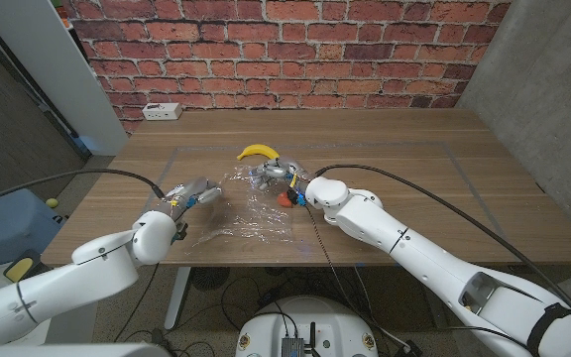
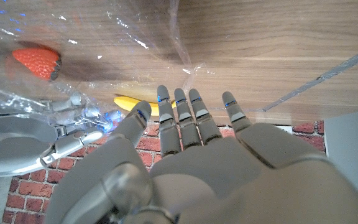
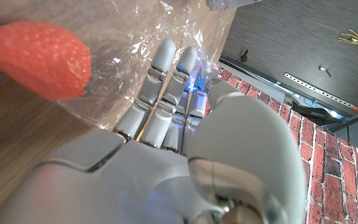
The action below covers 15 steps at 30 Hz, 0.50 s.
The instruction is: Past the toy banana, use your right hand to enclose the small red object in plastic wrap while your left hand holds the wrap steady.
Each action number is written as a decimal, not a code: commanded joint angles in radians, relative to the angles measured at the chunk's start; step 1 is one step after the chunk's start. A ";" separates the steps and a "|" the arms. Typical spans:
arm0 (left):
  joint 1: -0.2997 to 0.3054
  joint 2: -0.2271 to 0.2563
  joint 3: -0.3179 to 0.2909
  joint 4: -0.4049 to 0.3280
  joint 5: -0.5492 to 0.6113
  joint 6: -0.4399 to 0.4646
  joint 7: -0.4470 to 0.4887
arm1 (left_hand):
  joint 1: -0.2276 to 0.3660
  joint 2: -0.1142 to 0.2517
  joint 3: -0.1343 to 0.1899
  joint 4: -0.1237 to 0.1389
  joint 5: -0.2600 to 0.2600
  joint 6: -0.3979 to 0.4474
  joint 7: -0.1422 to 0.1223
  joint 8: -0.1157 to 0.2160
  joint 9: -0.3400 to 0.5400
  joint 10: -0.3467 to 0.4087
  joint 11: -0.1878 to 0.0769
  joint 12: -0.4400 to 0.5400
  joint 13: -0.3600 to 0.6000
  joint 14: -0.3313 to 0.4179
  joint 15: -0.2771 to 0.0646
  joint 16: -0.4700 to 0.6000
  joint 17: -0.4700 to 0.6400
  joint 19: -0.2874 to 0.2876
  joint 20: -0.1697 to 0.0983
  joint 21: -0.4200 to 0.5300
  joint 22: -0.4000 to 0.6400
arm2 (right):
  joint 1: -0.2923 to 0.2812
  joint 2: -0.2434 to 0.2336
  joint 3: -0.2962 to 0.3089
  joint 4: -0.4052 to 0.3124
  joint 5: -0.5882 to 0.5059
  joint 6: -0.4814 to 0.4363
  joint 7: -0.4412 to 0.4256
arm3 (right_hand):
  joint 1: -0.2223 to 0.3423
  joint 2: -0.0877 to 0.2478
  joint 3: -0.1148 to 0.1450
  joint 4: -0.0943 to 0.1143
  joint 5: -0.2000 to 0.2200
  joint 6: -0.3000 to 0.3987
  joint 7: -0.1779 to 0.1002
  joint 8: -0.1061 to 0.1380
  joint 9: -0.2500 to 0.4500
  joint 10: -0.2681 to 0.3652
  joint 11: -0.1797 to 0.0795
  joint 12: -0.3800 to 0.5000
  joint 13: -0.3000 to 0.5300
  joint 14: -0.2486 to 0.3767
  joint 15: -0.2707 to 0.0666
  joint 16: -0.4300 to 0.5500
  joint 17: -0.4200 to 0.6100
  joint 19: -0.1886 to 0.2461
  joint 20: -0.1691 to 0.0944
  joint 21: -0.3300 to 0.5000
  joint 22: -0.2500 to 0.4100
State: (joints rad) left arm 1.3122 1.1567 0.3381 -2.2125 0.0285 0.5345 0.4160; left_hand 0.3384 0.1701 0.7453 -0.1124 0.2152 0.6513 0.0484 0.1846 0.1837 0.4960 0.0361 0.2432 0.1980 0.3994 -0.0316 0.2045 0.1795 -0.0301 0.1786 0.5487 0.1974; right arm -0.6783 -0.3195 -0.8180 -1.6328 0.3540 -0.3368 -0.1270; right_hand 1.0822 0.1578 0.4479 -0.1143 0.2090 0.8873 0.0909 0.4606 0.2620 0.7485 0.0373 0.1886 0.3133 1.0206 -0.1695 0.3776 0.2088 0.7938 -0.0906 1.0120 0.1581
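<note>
Past the curved yellow toy banana [image 1: 257, 151], we are mid-wrap.
Our right hand [image 1: 278, 175] grasps the crinkled clear plastic wrap [image 1: 256, 213] beside the small red strawberry [image 1: 284, 199]; the left hand [image 1: 188, 193], fingers released, moves above the table. Next, we judge, fold over.

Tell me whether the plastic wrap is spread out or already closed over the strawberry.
Mostly spread: the wrap lies crinkled on the table, one edge lifted at the right hand. The strawberry sits uncovered.
</note>
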 commanded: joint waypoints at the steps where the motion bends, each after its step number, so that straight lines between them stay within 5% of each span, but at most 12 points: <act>1: 0.131 -0.060 -0.092 0.050 0.046 -0.165 0.142 | -0.012 0.001 0.002 0.006 0.005 0.006 0.005 0.006 0.005 0.008 0.003 -0.003 0.001 0.016 0.000 0.011 0.004 0.012 0.006 0.009 0.005 | 0.046 0.021 -0.021 0.117 0.070 0.066 0.179 | -0.081 -0.019 -0.003 0.028 0.005 -0.094 0.012 -0.053 -0.015 -0.076 0.025 -0.009 -0.013 -0.084 0.037 -0.046 0.009 -0.033 0.037 -0.043 0.002; 4: 0.152 -0.075 -0.111 0.060 0.051 -0.204 0.151 | -0.012 0.001 0.003 0.005 0.005 0.002 0.003 0.004 0.005 0.010 0.004 -0.003 0.002 0.019 -0.001 0.011 0.003 0.019 0.005 0.012 0.005 | 0.055 0.021 -0.028 0.135 0.073 0.076 0.210 | -0.173 -0.039 -0.032 0.055 0.001 -0.176 0.014 -0.122 -0.038 -0.156 0.049 -0.005 -0.030 -0.201 0.123 -0.084 0.028 -0.053 0.085 -0.092 0.003; 9: 0.173 -0.114 -0.128 0.088 0.079 -0.274 0.181 | -0.012 0.002 0.003 0.005 0.004 -0.007 0.000 0.001 0.005 0.012 0.000 -0.005 0.002 0.030 -0.002 0.015 0.004 0.034 0.008 0.018 0.005 | 0.071 0.019 -0.038 0.169 0.083 0.103 0.277 | -0.300 -0.060 -0.089 0.100 -0.015 -0.244 0.008 -0.189 -0.052 -0.227 0.061 -0.003 -0.050 -0.314 0.185 -0.112 0.047 -0.113 0.174 -0.166 0.004; 15: 0.184 -0.148 -0.144 0.104 0.104 -0.310 0.177 | -0.016 0.001 -0.002 0.009 0.001 -0.019 -0.005 -0.002 0.005 0.015 0.000 -0.005 0.002 0.040 -0.004 0.019 0.007 0.048 0.007 0.024 0.005 | 0.080 0.037 -0.027 0.255 0.140 0.175 0.404 | -0.464 -0.085 -0.165 0.164 -0.036 -0.329 0.022 -0.251 -0.056 -0.313 0.095 -0.004 -0.068 -0.411 0.242 -0.138 0.052 -0.160 0.246 -0.254 0.005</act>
State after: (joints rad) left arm 1.4477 1.0725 0.2374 -2.1466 0.0874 0.3293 0.5554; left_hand 0.3316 0.1766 0.7429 -0.1101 0.2152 0.6400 0.0449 0.1846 0.1837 0.5049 0.0376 0.2432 0.1979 0.4298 -0.0347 0.2180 0.1840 0.0090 0.1821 0.5660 0.1974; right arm -0.6236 -0.3016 -0.8463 -1.4959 0.4209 -0.2547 0.0854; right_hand 0.6705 0.0761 0.3068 0.0289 0.1772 0.5866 0.1078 0.2268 0.2042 0.4612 0.1217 0.1846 0.2486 0.6379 0.0580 0.2461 0.2582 0.6428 0.1340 0.7841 0.1610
